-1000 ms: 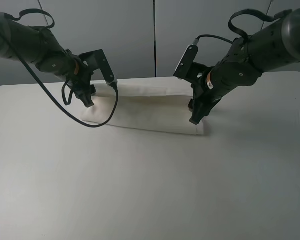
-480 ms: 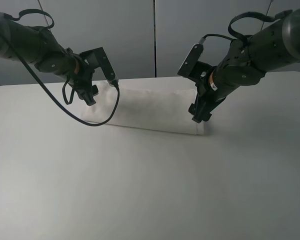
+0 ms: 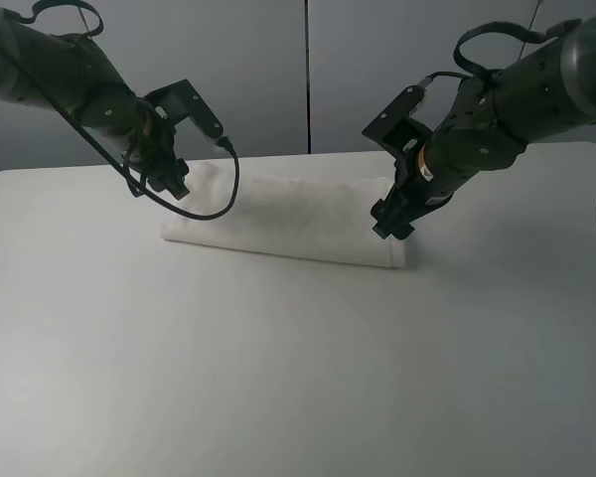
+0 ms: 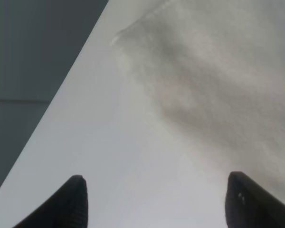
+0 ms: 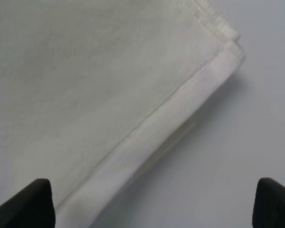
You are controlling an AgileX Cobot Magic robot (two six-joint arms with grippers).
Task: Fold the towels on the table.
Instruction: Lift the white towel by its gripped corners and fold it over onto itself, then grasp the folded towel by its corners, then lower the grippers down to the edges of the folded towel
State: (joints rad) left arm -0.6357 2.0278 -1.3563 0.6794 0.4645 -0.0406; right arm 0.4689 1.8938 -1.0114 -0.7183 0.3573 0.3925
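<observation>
Both jaws stand wide apart, gripping nothing. The left jaws hang above the left end of the towel (image 3: 288, 221), the right jaws above its right end. The towel lies folded in a long strip on the far middle of the bench (image 3: 278, 378).

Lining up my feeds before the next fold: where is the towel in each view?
Exterior high: the towel lies folded across the far middle of the table.
Left wrist: the towel, one corner showing, just beyond the open left fingers.
Right wrist: the towel, a layered hemmed corner, beyond the open right fingers.
Shared landmark: bare white table bordering the towel.
</observation>
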